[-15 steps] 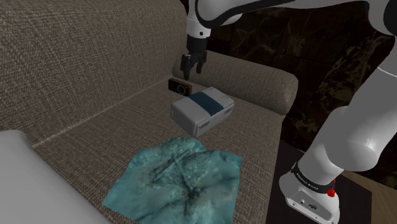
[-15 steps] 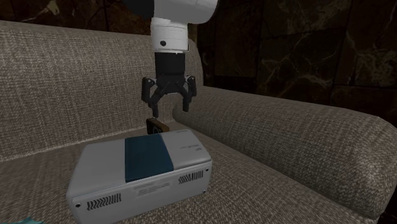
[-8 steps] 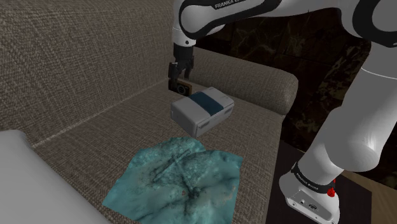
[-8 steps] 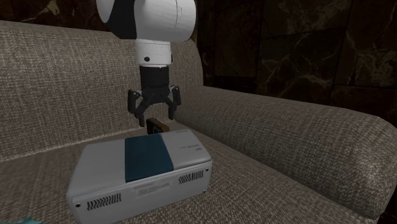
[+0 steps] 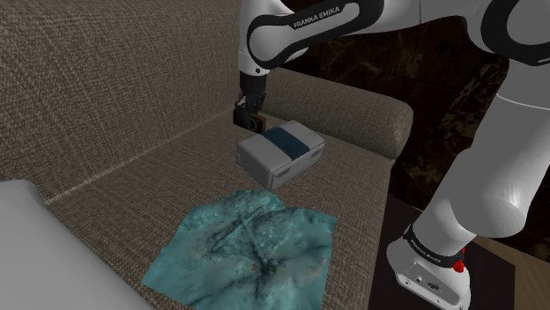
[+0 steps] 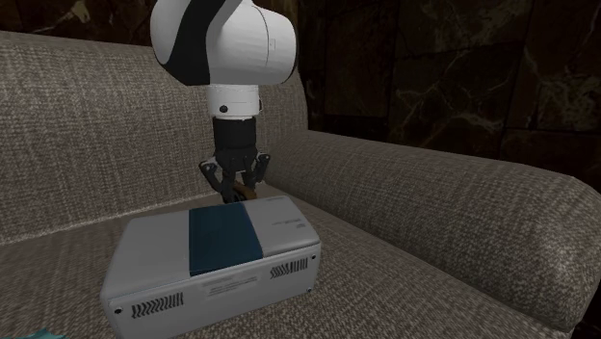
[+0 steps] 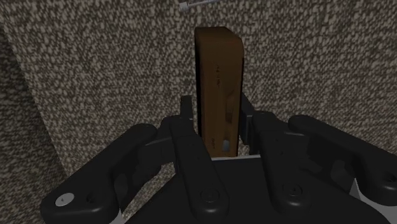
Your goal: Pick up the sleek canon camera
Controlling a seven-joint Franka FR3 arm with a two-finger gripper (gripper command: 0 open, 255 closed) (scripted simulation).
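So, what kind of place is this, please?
Probably a living room in a home: the work surface is a woven-fabric sofa with a padded armrest, a crumpled teal cloth and a small brown camera sit on its seat, and a dark veined wall stands behind.

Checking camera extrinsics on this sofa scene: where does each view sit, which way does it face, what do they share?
Shoulder view: high beside and behind the stand, looking down over the sofa seat; shows stand, white arm, gripper.
Second exterior view: low by the seat, facing the grey box and sofa back; shows wrist link and gripper.
Wrist view: on the hand, looking along the gripper at the brown camera on the seat.
Shared: both exterior views see box and gripper.
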